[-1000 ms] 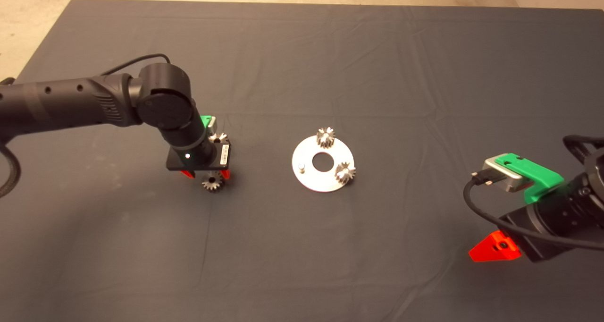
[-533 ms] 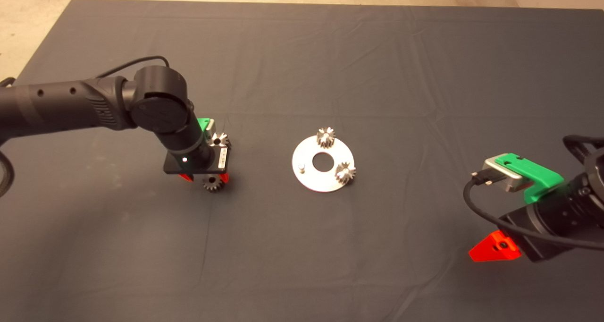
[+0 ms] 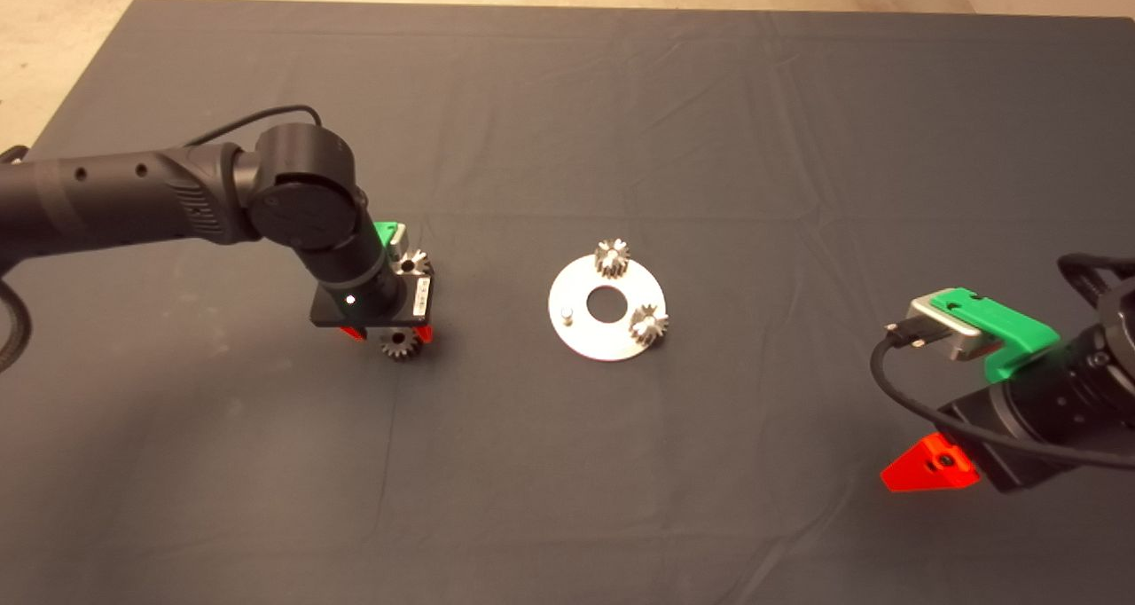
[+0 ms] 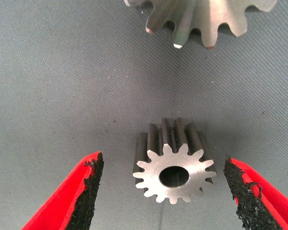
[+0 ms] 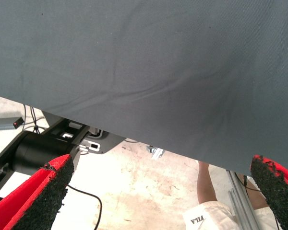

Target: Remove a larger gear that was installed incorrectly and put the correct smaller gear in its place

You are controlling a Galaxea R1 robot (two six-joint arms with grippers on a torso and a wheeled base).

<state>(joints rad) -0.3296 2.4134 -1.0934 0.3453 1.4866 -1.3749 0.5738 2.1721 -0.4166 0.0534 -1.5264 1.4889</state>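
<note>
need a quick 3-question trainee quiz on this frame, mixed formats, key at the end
1. True or false: the left gripper is shut on the smaller gear.
2. How many gears sit on the round plate? A) one B) two C) three
3. Fill in: one spot on the plate is free, a bare ___ with no gear on it.

Key
1. False. The gripper is open, with one finger on each side of the smaller gear and not touching it. The gear lies on the mat.
2. B
3. pin
</note>
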